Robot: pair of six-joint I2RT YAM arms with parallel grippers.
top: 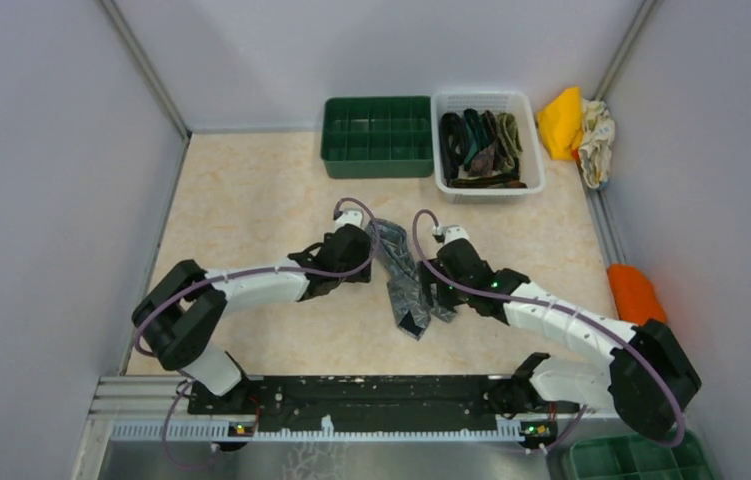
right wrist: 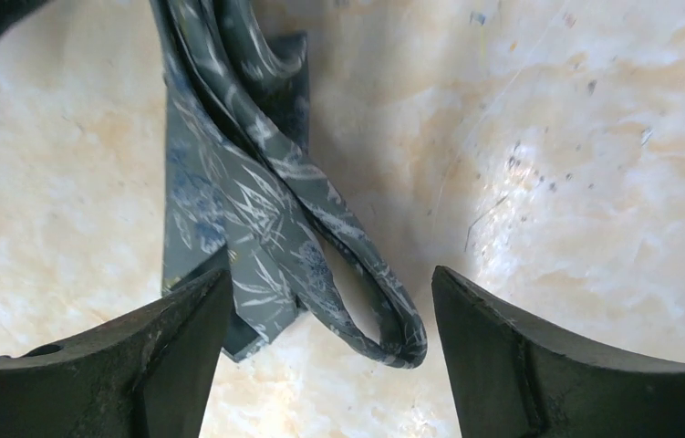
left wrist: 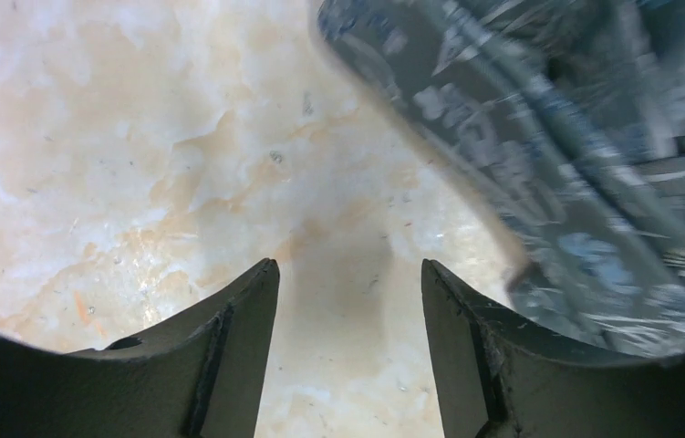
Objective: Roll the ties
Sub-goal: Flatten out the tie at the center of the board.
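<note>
Right wrist: right gripper (right wrist: 329,274) open around the folded loop of the grey tie (right wrist: 256,210); left gripper (left wrist: 347,265) open, empty, just beside it. Grab shallow and that fold could slip loose.

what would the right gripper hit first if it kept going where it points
Probably the folded loop of the grey tie, lying between the open fingers of the right gripper; the table sits under it, though depth is unclear.
</note>
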